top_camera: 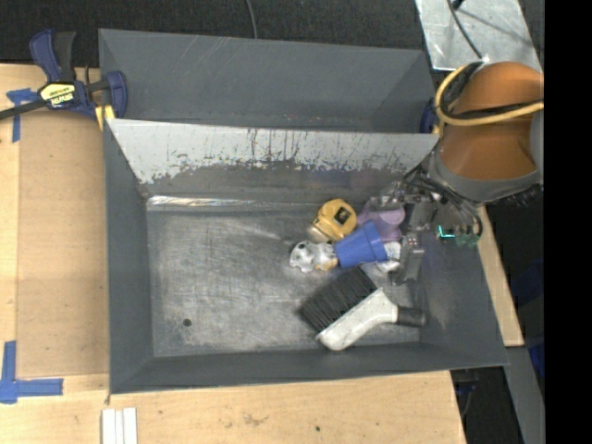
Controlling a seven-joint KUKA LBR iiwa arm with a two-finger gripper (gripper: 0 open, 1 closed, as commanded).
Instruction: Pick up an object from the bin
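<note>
A robotics lab or test cell is indicated: a grey metal bin (268,81) with scratched, worn walls is set in the middle of the frame, and a robot arm (486,123) under an orange cover, ringed by a yellow cable (444,95), is seen at the right edge. A small heap of unrelated odds and ends (361,246) is gathered at the bin's lower right, and a black cable (242,3) is trailed over dark flooring along the top.

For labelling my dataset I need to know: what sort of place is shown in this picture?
Probably a robotics lab test station. A robot arm with an orange cover reaches into a grey metal bin holding unrelated loose things: a white-handled brush and a blue plastic piece.
</note>
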